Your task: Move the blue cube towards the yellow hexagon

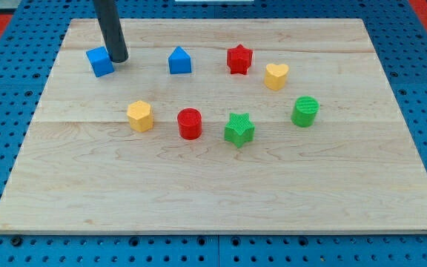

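The blue cube (100, 61) sits near the view's top left of the wooden board (221, 193). The yellow hexagon (140, 116) lies below and to the right of it. My tip (118, 58) is at the end of the dark rod and stands right against the cube's right side, touching or nearly touching it.
A blue house-shaped block (179, 61), a red star (239, 58) and a yellow heart (276, 76) lie along the top. A red cylinder (190, 123), a green star (239, 129) and a green cylinder (305, 111) lie across the middle.
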